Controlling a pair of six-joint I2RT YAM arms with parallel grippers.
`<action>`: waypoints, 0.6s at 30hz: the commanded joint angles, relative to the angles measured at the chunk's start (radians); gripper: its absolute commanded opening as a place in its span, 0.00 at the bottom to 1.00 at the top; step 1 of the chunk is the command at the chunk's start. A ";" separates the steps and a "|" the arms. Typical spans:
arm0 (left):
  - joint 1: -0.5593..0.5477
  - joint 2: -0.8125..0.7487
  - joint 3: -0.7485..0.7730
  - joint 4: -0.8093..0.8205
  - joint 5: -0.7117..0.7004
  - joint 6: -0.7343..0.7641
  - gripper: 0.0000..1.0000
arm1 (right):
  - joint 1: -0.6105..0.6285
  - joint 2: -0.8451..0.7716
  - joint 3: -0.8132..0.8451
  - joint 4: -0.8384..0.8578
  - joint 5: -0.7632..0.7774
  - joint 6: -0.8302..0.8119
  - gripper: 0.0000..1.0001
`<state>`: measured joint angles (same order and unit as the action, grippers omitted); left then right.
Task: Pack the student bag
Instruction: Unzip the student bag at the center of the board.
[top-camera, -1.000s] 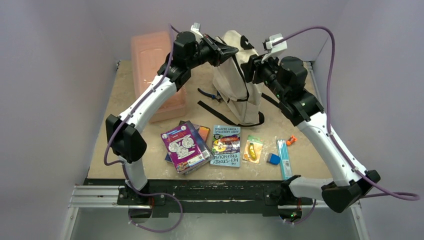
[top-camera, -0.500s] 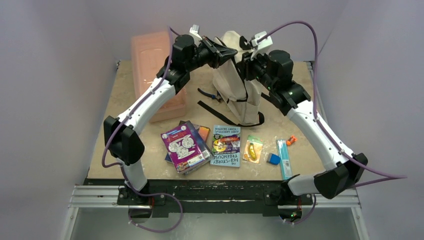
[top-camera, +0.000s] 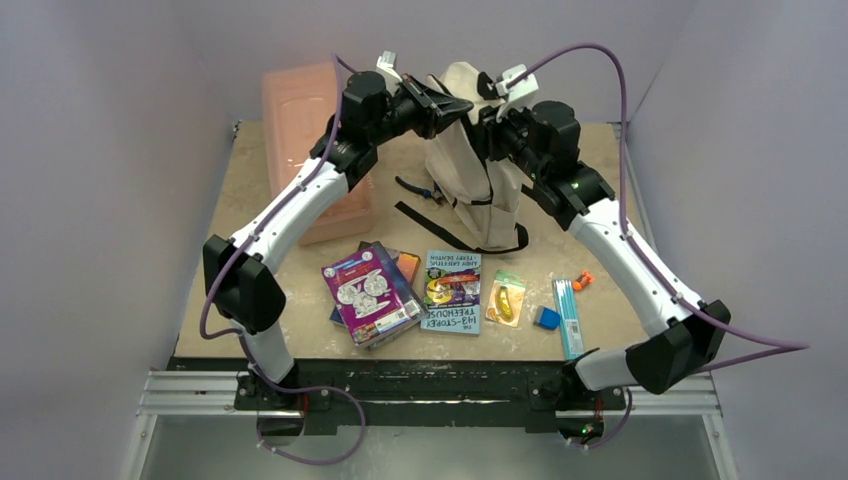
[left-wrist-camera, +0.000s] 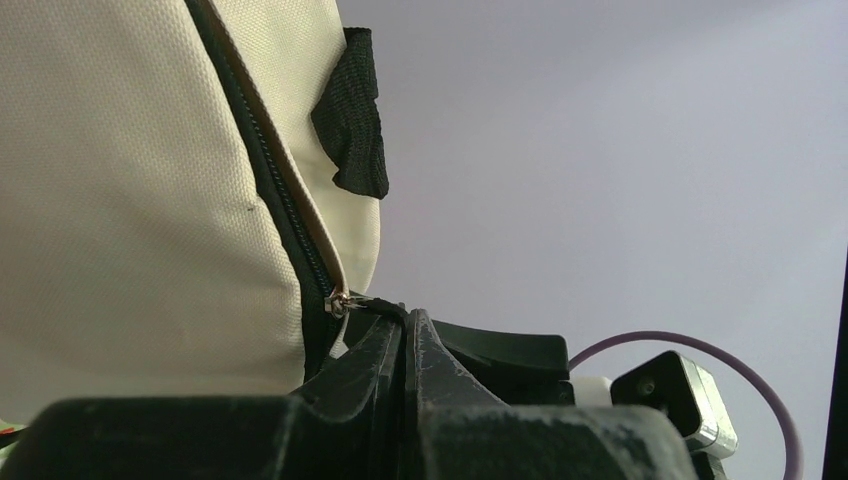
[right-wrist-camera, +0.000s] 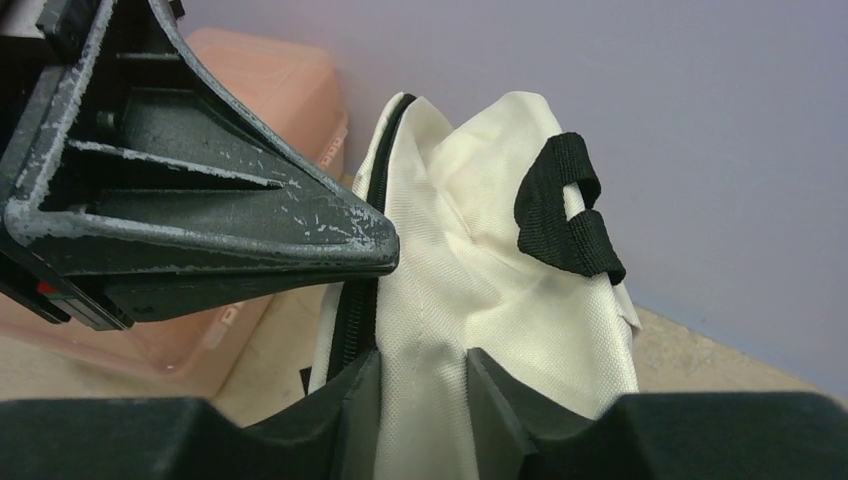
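Two end effectors share the cream-beige soft fabric backpack (top-camera: 480, 190) standing rearward on the tan surface (top-camera: 240, 180): left end effector (left-wrist-camera: 410, 318) clamps its black zipper pull (left-wrist-camera: 380, 305), right end effector (right-wrist-camera: 425, 365) pinches fabric, likely bracing for unzipping.

Around you: pale lilac walls (top-camera: 100, 150) on three sides, plain, meeting at back corners. Tan mottled table (top-camera: 610, 320), scuffed white in patches. Aluminium rail (top-camera: 200, 385) along near edge, grey surface (top-camera: 450, 455) below. Light soft, even.
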<state>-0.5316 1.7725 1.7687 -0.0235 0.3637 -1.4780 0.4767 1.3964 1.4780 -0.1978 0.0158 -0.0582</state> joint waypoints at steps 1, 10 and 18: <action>-0.001 -0.061 0.009 0.073 -0.012 0.008 0.00 | -0.004 0.015 -0.031 0.100 0.000 -0.061 0.31; 0.071 -0.008 0.051 0.059 -0.167 -0.026 0.00 | -0.001 -0.123 -0.195 0.189 0.041 -0.180 0.00; 0.174 0.150 0.208 0.051 -0.238 -0.182 0.00 | -0.007 -0.274 -0.400 0.369 0.041 -0.136 0.00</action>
<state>-0.4225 1.8668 1.8599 -0.0319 0.2260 -1.5749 0.4782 1.1530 1.1107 0.0811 0.0265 -0.2066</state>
